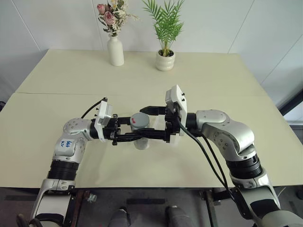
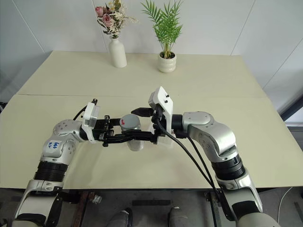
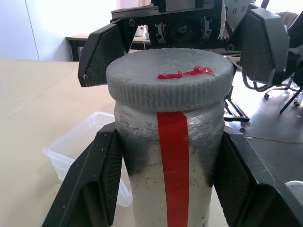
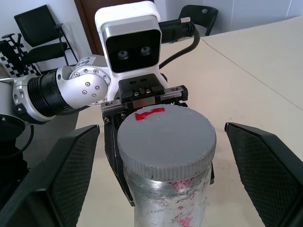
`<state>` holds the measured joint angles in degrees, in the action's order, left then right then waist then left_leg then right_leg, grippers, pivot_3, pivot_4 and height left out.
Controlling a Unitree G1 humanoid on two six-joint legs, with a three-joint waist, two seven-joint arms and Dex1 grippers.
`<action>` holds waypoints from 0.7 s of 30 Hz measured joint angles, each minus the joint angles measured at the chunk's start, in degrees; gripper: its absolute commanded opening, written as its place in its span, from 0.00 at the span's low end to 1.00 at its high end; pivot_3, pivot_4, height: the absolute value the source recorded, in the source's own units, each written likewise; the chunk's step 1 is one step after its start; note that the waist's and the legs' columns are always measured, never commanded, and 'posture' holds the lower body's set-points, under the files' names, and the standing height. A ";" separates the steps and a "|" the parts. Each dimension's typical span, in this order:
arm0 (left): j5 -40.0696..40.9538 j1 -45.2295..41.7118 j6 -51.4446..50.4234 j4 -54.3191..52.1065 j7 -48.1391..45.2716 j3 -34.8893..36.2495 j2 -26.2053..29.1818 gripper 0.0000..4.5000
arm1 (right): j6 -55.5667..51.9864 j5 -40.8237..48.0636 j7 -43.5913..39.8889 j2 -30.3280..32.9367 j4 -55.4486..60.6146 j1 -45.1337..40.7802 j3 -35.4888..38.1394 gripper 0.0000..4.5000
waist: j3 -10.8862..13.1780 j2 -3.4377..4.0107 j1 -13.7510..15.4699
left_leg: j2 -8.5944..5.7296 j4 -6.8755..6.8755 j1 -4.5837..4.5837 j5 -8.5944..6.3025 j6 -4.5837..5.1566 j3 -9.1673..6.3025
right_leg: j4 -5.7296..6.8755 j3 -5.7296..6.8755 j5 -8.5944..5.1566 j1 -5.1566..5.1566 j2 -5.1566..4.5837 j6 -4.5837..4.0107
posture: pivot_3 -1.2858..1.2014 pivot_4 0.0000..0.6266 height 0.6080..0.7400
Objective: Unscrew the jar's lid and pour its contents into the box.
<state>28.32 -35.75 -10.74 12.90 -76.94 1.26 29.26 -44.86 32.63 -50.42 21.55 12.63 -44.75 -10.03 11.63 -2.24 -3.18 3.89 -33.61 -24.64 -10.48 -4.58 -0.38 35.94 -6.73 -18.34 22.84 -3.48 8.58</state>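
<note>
1. Here, a clear cylindrical jar [image 3: 170, 179] with a vertical red stripe on its cloudy, scuffed wall is held upright above the bench [image 1: 213, 90], roughly at the middle of its near half.
2. The left gripper [image 1: 124, 135] is closed on the jar's body below the lid; its black fingers [image 3: 97, 184], faced with finely textured pads, are pressed against both sides of the jar.
3. The lid [image 4: 165, 139] is seated on the jar: a round grey cap with a matte, slightly grainy top, a ribbed edge and a small red mark near one side.
4. The right gripper [image 1: 154, 124] is positioned level at lid height from the opposite side, its fingers [image 4: 66, 175] spread wide on either side of the lid and apart from it.
5. The contents cannot be made out through the hazy wall.
6. The box [image 3: 80, 151], a shallow container of clear plastic with rounded corners, is set on the bench just beside and behind the jar, beneath the right gripper.
7. A white vase [image 1: 115, 50] of dried pink flowers and a white pot [image 1: 165, 61] with a green palm-like plant are placed at the far edge of the smooth, cream-coloured bench, well apart from the jar.
</note>
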 measured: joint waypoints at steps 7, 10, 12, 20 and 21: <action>0.00 0.00 0.00 -0.03 0.13 0.05 0.00 0.53 | 0.06 -0.04 -0.01 -0.76 -1.16 -0.05 -0.04 0.57 | 0.00 0.00 -0.01 | 0.00 0.00 0.00 0.00 0.00 0.00 | 0.00 0.00 0.00 0.00 0.00 0.00 | 0.52 0.24 1.00; 0.01 0.00 0.00 -0.03 0.14 0.13 0.00 0.53 | 0.23 -0.06 -0.01 -0.91 -1.30 -0.05 -0.04 0.56 | 0.00 0.00 0.00 | 0.00 0.00 0.00 0.00 0.00 0.00 | 0.00 0.00 0.00 0.00 0.00 0.00 | 0.52 0.24 1.00; 0.01 0.00 0.00 -0.03 0.14 0.19 0.01 0.53 | 0.38 -0.15 -0.01 -0.98 -1.33 -0.05 -0.05 0.56 | 0.00 0.00 0.00 | 0.00 0.00 0.00 0.00 0.00 0.00 | 0.00 0.00 0.00 0.00 0.00 0.00 | 0.52 0.24 1.00; 0.22 0.12 -0.10 -0.54 0.12 0.87 0.39 0.53 | 0.71 -0.16 0.02 -2.30 -1.81 -0.58 0.05 0.56 | 0.00 0.00 -0.04 | 0.00 0.00 0.00 0.00 0.00 0.00 | 0.01 0.00 0.00 0.00 0.00 0.00 | 0.52 0.24 1.00; 0.41 0.14 -0.17 -0.69 0.11 1.05 0.50 0.53 | 0.67 0.06 0.09 -2.59 -1.94 -0.77 0.21 0.56 | 0.00 0.00 -0.04 | 0.00 0.00 0.00 0.00 0.00 0.00 | 0.01 0.00 0.00 0.00 0.00 0.00 | 0.52 0.24 1.00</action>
<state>28.73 -35.61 -10.91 12.20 -76.83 2.31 29.76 -44.19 32.68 -50.33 18.97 10.69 -45.52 -9.81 11.63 -2.24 -3.21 3.89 -33.61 -24.64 -10.48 -4.58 -0.38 35.95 -6.73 -18.34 22.84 -3.47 8.58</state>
